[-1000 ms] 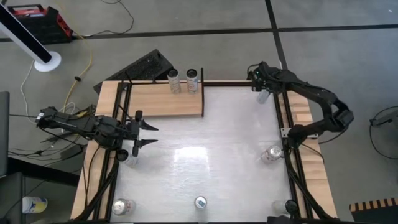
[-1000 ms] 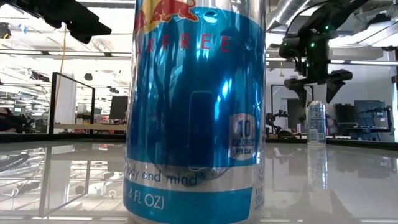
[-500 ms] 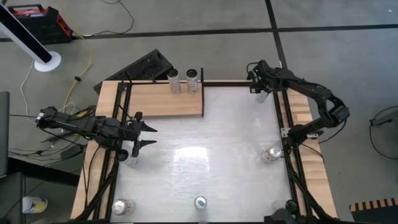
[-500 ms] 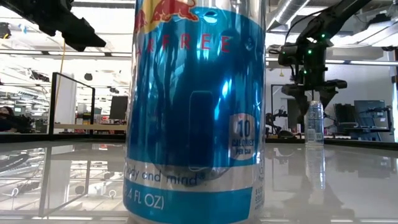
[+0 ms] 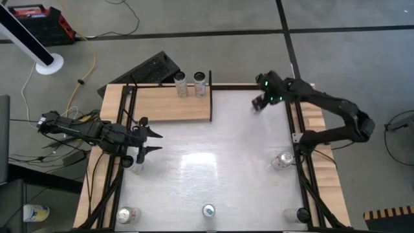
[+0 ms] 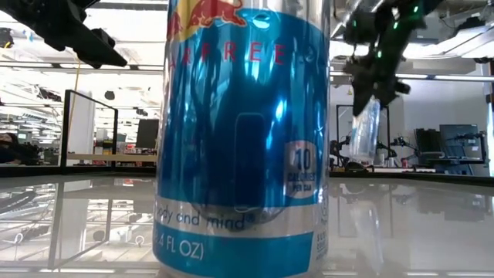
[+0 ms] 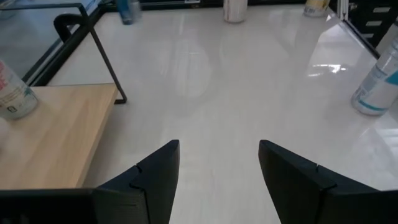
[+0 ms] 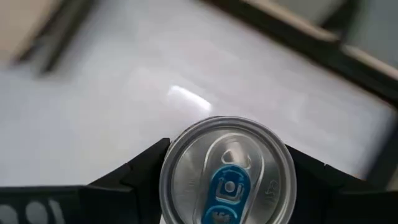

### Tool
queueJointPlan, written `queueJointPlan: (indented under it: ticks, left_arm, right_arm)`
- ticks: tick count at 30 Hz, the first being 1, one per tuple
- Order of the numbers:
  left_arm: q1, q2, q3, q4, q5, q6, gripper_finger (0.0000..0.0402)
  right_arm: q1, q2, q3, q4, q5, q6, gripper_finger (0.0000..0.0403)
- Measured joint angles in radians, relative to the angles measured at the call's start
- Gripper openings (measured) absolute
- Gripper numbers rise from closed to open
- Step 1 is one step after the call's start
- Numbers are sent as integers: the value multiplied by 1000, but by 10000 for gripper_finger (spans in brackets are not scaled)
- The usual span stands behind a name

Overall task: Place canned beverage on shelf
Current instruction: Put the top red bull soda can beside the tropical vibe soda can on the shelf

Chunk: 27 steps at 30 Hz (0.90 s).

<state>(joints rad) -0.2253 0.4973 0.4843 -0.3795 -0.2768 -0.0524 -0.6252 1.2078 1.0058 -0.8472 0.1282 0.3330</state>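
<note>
Nearest the low camera, a tall blue-and-silver beverage can stands at the table's near edge, filling the middle of that view and hiding part of the glossy white tabletop. The high view shows the spare cans along the near edge and the sides. At the left edge, the left gripper hangs above the table with its jaws apart and empty; its wrist view confirms nothing lies between the fingers. Farther off, at the far right, the right gripper is clamped on a slim silver can with a blue tab, lifted clear of the table and tilted in the low view, presumably for carrying left. At the far left lies the pale wooden shelf board, with two silver cans standing at its far right corner.
</note>
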Motion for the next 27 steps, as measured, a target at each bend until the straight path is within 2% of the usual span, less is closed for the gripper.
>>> queueJointPlan:
  ticks: [6, 10, 13, 19, 27]
  left_arm:
    - [0, 0, 0, 0, -13, 22, 206]
    - [0, 0, 0, 0, -26, 22, 206]
    - [0, 0, 0, -4, -26, 22, 206]
    - [0, 0, 0, -27, -26, 22, 206]
    - [0, 0, 0, -46, -26, 22, 206]
  right_arm:
    - [390, -21, 0, -4, -2, -2, 263]
    - [644, 24, 2, 1, -7, -46, 263]
    - [789, 61, 1, 43, -6, -69, 263]
    - [919, 133, 1, 106, -1, 1, 263]
    - [956, 234, 9, 158, 6, 28, 263]
